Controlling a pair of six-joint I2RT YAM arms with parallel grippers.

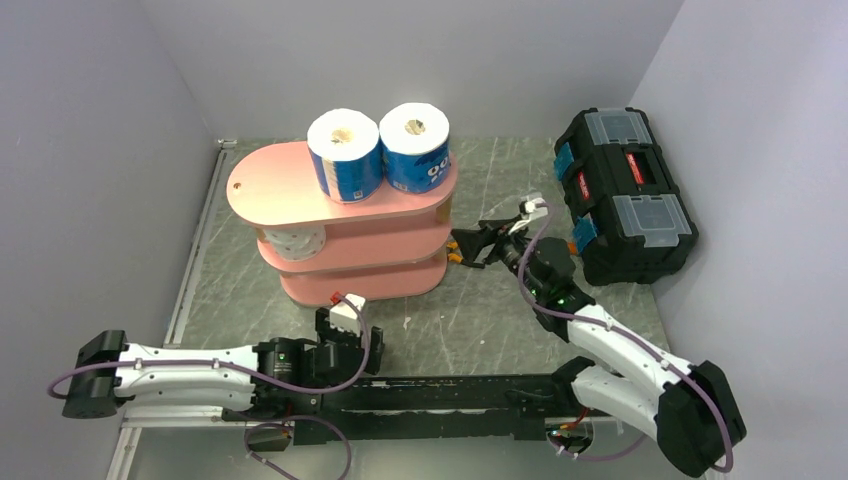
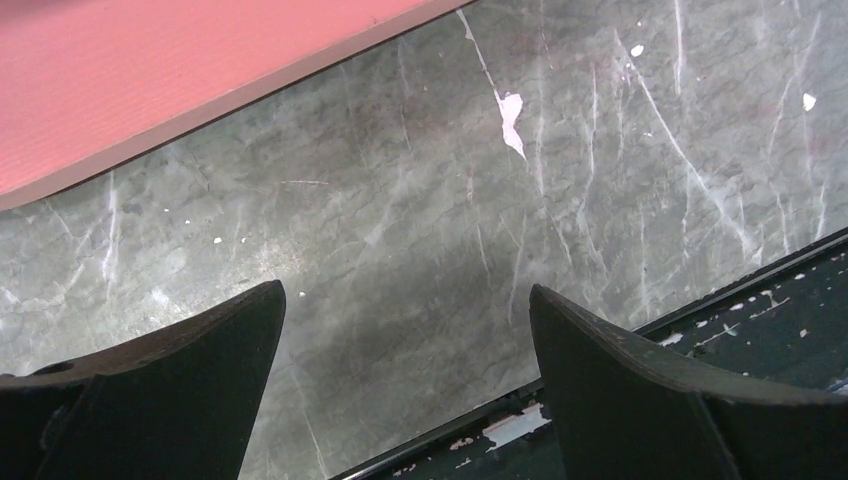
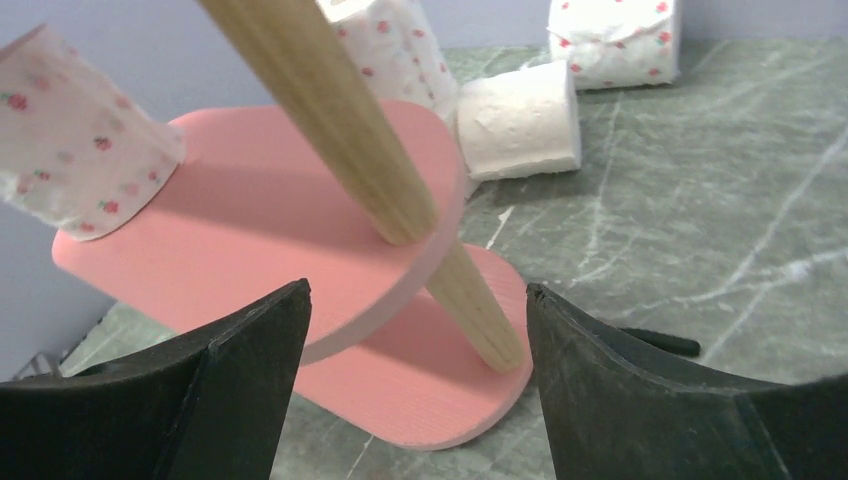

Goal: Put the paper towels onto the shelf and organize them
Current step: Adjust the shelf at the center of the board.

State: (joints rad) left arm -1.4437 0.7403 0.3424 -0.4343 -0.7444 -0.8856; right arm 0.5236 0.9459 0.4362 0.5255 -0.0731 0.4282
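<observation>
The pink shelf (image 1: 300, 185) stands mid-table. Two blue-wrapped paper towels (image 1: 345, 157) (image 1: 415, 148) stand side by side at the right end of its top board. A speckled roll (image 1: 293, 243) lies on the middle board, seen also in the right wrist view as the speckled roll (image 3: 85, 150). Behind the shelf there are a plain white roll (image 3: 520, 120) and two more speckled rolls (image 3: 615, 35) (image 3: 400, 50). My right gripper (image 1: 462, 247) (image 3: 418, 290) is open and empty, facing the shelf's right end and a wooden post (image 3: 350, 130). My left gripper (image 1: 338, 325) (image 2: 405, 290) is open over bare table in front of the shelf.
A black toolbox (image 1: 622, 195) sits at the right against the wall. A black rail (image 2: 700, 340) runs along the near table edge under the arms. Grey walls close in the left, back and right sides.
</observation>
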